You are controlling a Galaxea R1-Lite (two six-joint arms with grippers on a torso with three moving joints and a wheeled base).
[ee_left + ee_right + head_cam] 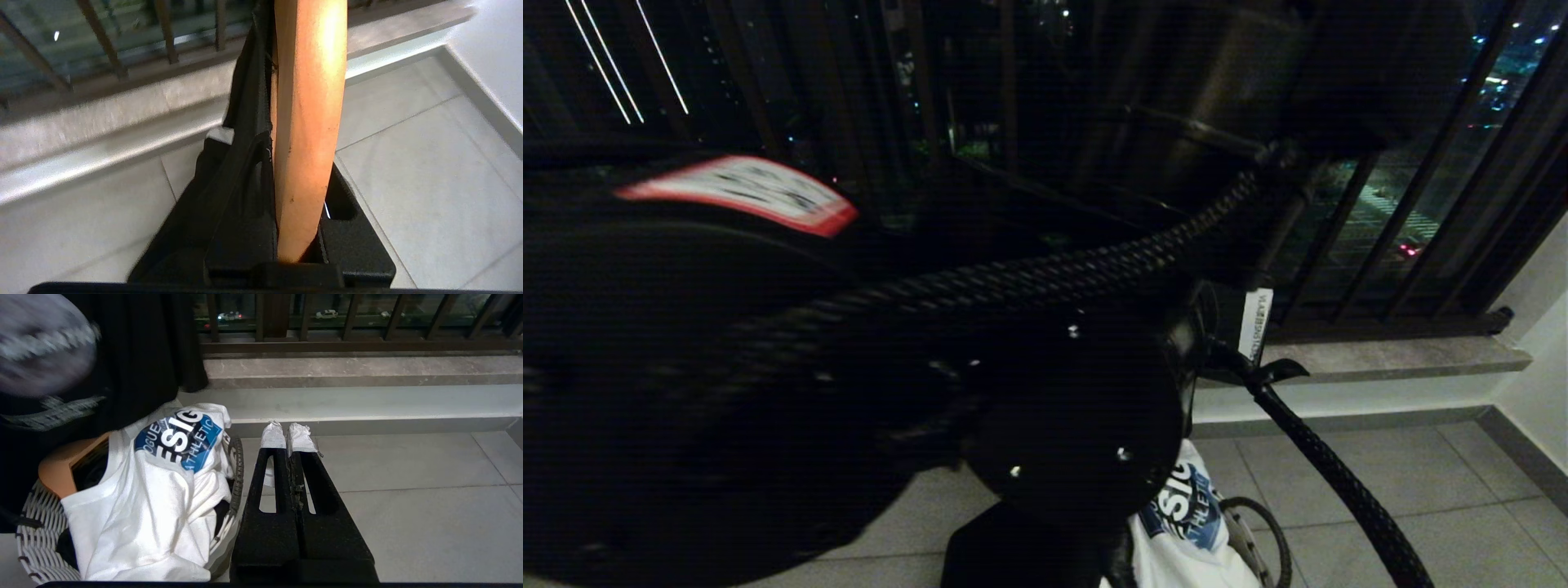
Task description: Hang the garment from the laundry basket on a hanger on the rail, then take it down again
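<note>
One tiled floor (408,498) ran out to one low stone ledge (359,369) under a railing of dark bars (351,314). The left arm (768,367) filled most of the head view, close to the lens and dark, with one braided cable (1045,273) arching over it.

One dark garment (135,355) hung down at the side of the right wrist view, above the laundry basket (45,522). That single woven basket stood on the floor just beside the right gripper (289,435) and held one white T-shirt (155,506) with a blue printed patch, heaped over its rim.

The left gripper (286,228) was clamped on one wooden hanger (308,122), with black cloth pressed against the wood on one side. The right gripper hung low over the tiles, its two tape-tipped fingers (273,435) pressed together, holding nothing.
</note>
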